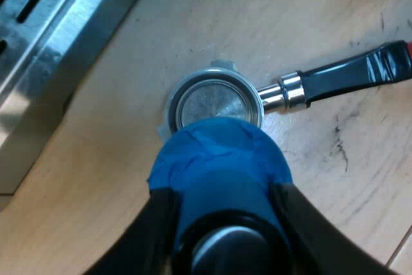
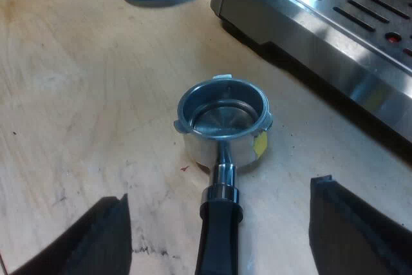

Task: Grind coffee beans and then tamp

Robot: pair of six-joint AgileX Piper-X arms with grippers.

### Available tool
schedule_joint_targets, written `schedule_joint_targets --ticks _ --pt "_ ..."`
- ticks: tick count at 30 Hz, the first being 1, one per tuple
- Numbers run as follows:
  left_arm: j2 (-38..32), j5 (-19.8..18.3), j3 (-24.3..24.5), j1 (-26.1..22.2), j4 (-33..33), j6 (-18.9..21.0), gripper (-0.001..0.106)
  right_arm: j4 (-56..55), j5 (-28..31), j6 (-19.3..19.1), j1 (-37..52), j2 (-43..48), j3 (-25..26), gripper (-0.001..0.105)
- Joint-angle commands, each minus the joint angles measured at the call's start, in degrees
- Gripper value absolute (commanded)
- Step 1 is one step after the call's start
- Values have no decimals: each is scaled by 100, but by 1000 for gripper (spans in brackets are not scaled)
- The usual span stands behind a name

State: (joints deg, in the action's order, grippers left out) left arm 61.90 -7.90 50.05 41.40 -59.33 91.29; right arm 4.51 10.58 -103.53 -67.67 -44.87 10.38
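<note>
Tamper [image 1: 219,165] in left fingers [image 1: 318,233] overhangs holder [image 1: 212,102] rim; right fingers [image 2: 351,230] spread wide.

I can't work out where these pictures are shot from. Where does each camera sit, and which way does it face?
Left wrist view: rides the left arm, facing down. The left tool grips the blue tamper, clear of the metal holder lying on the wooden table.
Right wrist view: rides the right arm, facing down along the holder's dark handle. The right tool has its black fingers open either side.
Shared: holder, tamper, table and the espresso machine.
</note>
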Motion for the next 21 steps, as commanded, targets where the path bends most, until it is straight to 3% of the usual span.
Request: schedule_joint_targets --ticks 1,21 --pt "163 -75 58 40 39 -27 0 83 -55 -44 0 46 15 61" --pt "673 -475 53 40 606 -12 0 83 -55 -44 0 46 15 61"
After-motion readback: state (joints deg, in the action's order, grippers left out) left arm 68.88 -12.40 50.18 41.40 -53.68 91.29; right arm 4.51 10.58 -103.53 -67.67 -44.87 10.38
